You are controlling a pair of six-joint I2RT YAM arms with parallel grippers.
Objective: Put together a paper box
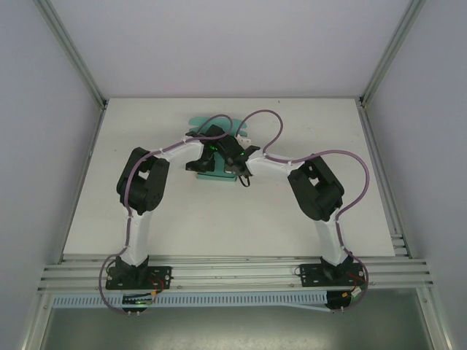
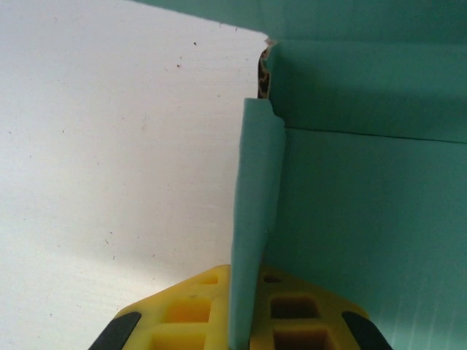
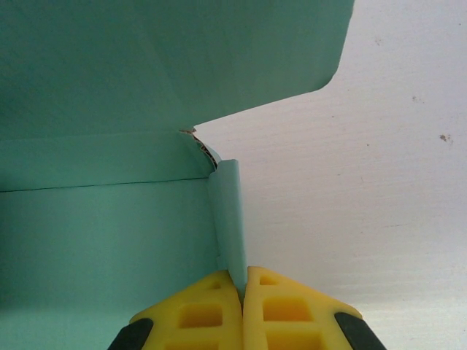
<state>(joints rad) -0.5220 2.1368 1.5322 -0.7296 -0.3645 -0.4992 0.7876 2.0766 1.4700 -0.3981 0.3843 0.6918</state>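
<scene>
The paper box (image 1: pixel 203 173) is a teal-green card sheet, partly folded, lying at the middle of the white table under both grippers. My left gripper (image 1: pixel 198 162) is at its left side, and its yellow fingers (image 2: pixel 193 310) are shut on an upright side flap (image 2: pixel 255 219) of the paper box. At the sheet's right side my right gripper (image 1: pixel 239 166) has its yellow fingers (image 3: pixel 292 310) shut on the opposite upright side flap (image 3: pixel 230 219). The paper box's floor panel (image 3: pixel 102 240) and a raised back wall (image 2: pixel 365 87) lie between the two flaps.
The white table (image 1: pixel 306 219) spreads around the sheet. Grey walls and aluminium frame rails (image 1: pixel 233 273) border it. Purple cables (image 1: pixel 263 120) loop over the arms above the card.
</scene>
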